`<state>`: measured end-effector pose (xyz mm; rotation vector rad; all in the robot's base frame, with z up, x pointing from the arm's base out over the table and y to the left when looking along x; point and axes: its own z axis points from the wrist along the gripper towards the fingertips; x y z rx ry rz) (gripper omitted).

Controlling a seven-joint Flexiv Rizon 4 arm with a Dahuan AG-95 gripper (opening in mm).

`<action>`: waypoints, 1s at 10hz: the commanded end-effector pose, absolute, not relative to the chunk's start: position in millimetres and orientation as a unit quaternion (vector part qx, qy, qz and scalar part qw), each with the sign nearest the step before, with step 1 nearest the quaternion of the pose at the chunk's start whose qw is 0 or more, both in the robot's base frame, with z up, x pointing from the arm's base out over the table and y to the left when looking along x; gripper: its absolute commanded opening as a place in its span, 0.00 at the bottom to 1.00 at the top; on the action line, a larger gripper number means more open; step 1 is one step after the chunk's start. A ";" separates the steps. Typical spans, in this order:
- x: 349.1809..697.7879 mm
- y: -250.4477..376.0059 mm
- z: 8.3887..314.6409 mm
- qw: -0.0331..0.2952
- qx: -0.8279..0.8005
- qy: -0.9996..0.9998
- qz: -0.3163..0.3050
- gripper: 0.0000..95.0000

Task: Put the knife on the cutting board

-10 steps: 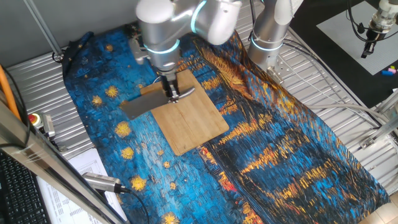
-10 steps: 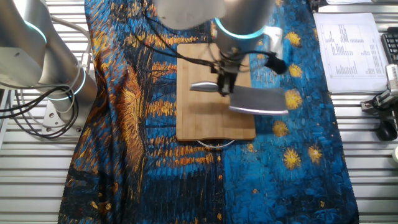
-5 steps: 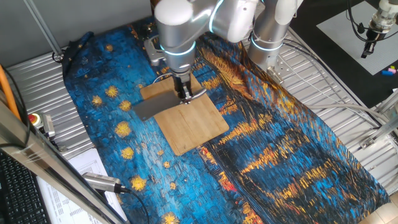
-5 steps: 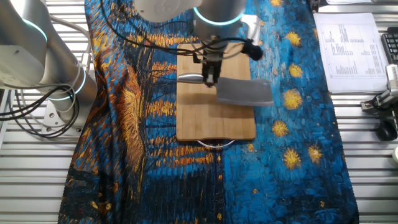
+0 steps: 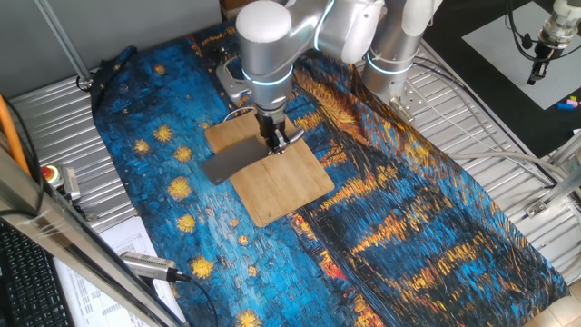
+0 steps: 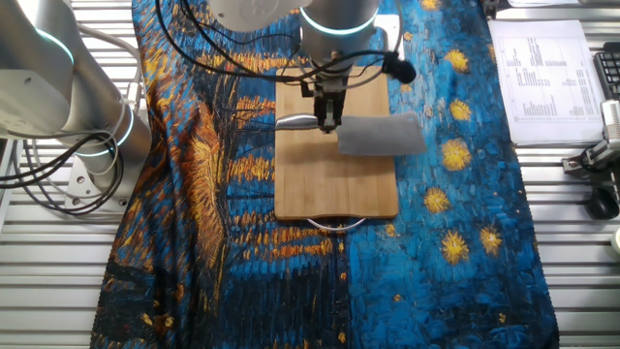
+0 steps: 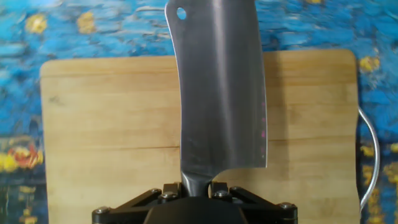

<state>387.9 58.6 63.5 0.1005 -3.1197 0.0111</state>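
- Step in hand as I read it: carry/placement. I have the knife (image 6: 373, 134) pinched at the handle and sitting over the cutting board (image 6: 334, 170).
- Gripper (image 6: 329, 118): closed down on the neck of the handle just behind the blade; hand view shows the fingers tight either side of it, no gap.
- Knife position: handle end sits over the board, blade (image 5: 238, 162) runs flat out across it, and the far tip (the corner with the hole (image 7: 181, 13)) overhangs the board edge onto the blue cloth (image 6: 465, 223).
- The blade is above the board, not touching it.
- Next move, my call: shift toward the handle side so the whole blade is over wood, lower until it rests flat, then open and lift straight up.
- Watch item: wire loop (image 7: 368, 155) at one board end is beside the blade, well apart from it.
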 end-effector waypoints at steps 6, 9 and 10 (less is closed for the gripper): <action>386.5 66.2 65.2 0.011 0.347 -0.938 -0.007 0.00; 386.6 66.2 65.8 0.008 0.424 -0.906 -0.010 0.00; 386.6 66.2 65.8 0.008 0.435 -0.900 -0.010 0.00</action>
